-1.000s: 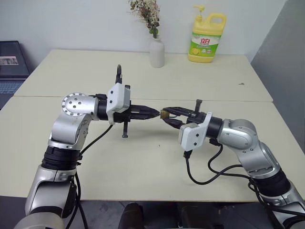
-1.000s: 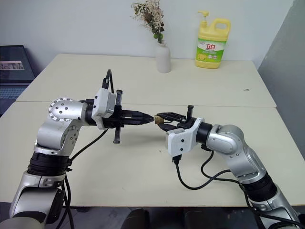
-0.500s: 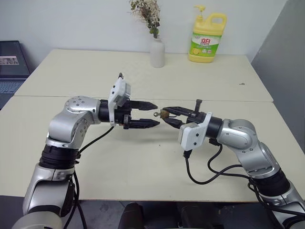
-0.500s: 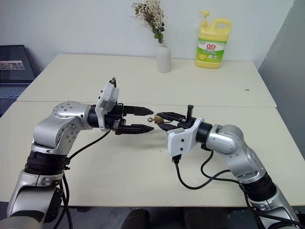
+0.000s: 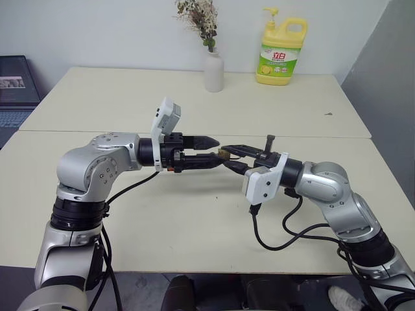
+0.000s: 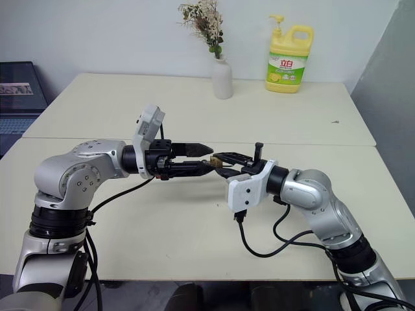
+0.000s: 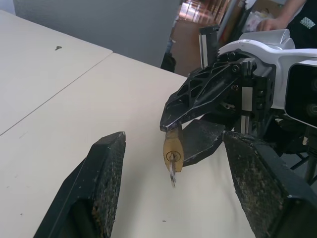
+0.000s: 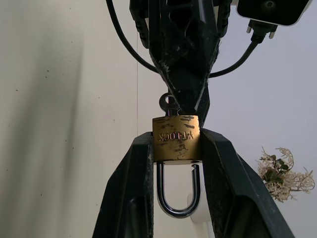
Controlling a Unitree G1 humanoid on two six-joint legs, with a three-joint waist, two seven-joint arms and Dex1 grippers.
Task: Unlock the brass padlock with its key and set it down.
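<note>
Presently listed: brass padlock (image 8: 176,138), pinched by its two sides between the black fingers of the right gripper (image 7: 171,130), held in the air above the table (image 5: 194,227), mid-scene in the eye views; shackle (image 8: 178,193) points back toward the right wrist, one leg showing a gap at the body
- Key (image 7: 171,172): small, silvery, sticking out of the padlock's bottom face, toward the left gripper (image 7: 171,163)
- Left gripper: fingers spread apart, one pad (image 7: 106,168) on each side of the key, touching neither key nor padlock in the left wrist view
- Open room: bare tabletop beneath both arms and toward 6 o'clock up to the near edge
- Seam between the two tabletops runs across just behind the grippers
- White vase (image 5: 214,71) at 12 o'clock, yellow detergent bottle (image 5: 281,52) at 1 o'clock, both well apart from the grippers, near the far edge
</note>
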